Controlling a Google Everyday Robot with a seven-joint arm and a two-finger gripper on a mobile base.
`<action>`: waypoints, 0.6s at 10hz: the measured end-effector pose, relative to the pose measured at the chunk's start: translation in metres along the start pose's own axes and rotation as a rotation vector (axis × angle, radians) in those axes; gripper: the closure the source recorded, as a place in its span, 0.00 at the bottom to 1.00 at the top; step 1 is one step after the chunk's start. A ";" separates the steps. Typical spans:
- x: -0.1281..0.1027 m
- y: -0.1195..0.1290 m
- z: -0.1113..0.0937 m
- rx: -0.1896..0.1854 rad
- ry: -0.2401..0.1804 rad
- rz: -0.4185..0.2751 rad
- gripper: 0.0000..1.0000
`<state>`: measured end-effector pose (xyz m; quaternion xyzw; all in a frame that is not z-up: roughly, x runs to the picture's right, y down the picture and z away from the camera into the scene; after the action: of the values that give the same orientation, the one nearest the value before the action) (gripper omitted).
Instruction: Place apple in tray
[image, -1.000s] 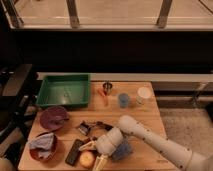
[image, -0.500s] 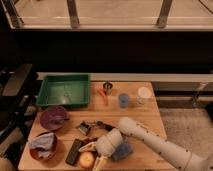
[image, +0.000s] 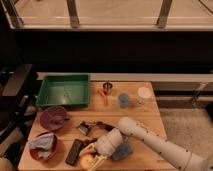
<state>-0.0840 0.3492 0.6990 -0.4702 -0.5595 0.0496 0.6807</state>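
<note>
One apple sits at the very near edge of the table, and the gripper is right down on it, at the end of the white arm reaching in from the right. The claw is touching or nearly touching the fruit, but whether it has closed on it I cannot tell from here. My read: this is the grasp step, with the carry not yet begun.

Next comes a firm hold, a clean lift, then a long diagonal run to the far left corner. Clutter lies along that route, so the lift needs height before the arm swings across.

Just left of the apple lies a dark flat object, and a blue thing is tucked under the arm. Moving left, the near red bowl holds a crumpled grey-blue cloth. Behind it, a second dark-red bowl has something in it, too murky to name.

Mid-table there are small dark odds and ends. Further back stand a blue cup and a white cup; their contents are hidden.

At the far left sits the green tray, well apart from the apple. Its floor looks mostly bare, with nothing I can identify inside.
</note>
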 end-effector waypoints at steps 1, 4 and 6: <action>0.001 -0.001 -0.001 0.005 0.000 -0.001 0.79; 0.001 0.000 -0.001 0.004 0.001 -0.002 1.00; 0.001 0.000 -0.001 0.004 0.001 -0.001 1.00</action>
<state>-0.0829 0.3490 0.7000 -0.4687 -0.5591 0.0501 0.6820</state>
